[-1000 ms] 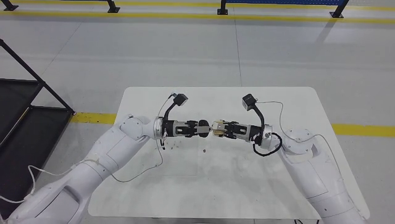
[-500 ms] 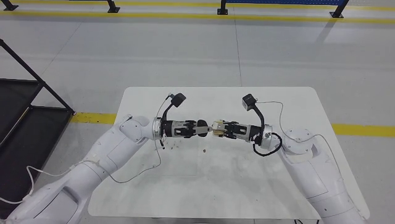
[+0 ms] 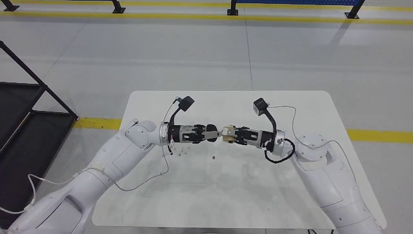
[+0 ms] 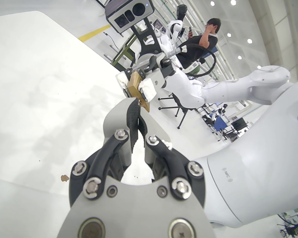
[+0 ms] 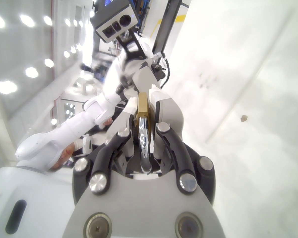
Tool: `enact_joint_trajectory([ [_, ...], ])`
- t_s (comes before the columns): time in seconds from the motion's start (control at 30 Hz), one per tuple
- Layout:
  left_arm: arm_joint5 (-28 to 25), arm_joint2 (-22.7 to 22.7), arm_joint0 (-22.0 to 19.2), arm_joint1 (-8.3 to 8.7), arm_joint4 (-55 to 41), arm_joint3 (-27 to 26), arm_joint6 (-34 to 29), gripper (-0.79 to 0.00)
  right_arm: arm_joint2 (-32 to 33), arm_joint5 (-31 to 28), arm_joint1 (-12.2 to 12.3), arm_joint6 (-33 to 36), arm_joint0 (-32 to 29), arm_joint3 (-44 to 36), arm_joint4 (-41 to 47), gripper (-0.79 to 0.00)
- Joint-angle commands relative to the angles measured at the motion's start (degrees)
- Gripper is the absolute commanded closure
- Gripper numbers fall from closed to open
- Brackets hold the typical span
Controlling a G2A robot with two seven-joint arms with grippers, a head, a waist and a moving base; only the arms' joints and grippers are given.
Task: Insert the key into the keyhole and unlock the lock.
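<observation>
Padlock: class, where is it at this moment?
In the top view, the brass padlock is over the table's middle, clamped in the right hand, the left hand's tips meeting it.

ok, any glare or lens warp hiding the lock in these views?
Left wrist view: wide-angle warp bends the table edge, lock evenly lit. Right wrist view: ceiling lights flare, shackle glints, lock body unobscured. Top view: even light, no glare on the table.

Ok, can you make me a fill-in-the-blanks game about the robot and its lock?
The brass lock is held by the ____ gripper.
The left gripper is pinched ____.
Both grippers hover above the white ____.
Missing words: right, shut, table.
</observation>
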Motion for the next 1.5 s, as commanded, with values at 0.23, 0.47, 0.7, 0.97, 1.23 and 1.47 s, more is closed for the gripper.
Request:
enact_joint_trajectory([
  [0.23, -0.5, -0.9, 0.3, -0.24, 3.6, -0.6, 1.8, 0.0, 0.0, 0.0, 0.0, 0.0, 0.0, 0.0, 0.0, 0.0],
  [0.47, -1.7, -2.1, 0.8, -0.37, 8.8, -1.3, 4.5, 0.0, 0.0, 0.0, 0.0, 0.0, 0.0, 0.0, 0.0, 0.0],
  [0.7, -1.7, -3.8, 2.2, -0.39, 14.9, -3.3, 8.5, 0.0, 0.0, 0.0, 0.0, 0.0, 0.0, 0.0, 0.0, 0.0],
  [0.97, -1.7, -5.4, 3.4, -0.47, 20.6, -4.6, 12.4, 0.0, 0.0, 0.0, 0.0, 0.0, 0.0, 0.0, 0.0, 0.0],
  [1.23, -1.7, -6.7, 4.5, -0.56, 26.2, -5.9, 16.5, 0.0, 0.0, 0.0, 0.0, 0.0, 0.0, 0.0, 0.0, 0.0],
  [1.47, -1.7, -7.7, 5.7, -0.54, 31.2, -7.4, 20.1, 0.0, 0.0, 0.0, 0.0, 0.0, 0.0, 0.0, 0.0, 0.0],
])
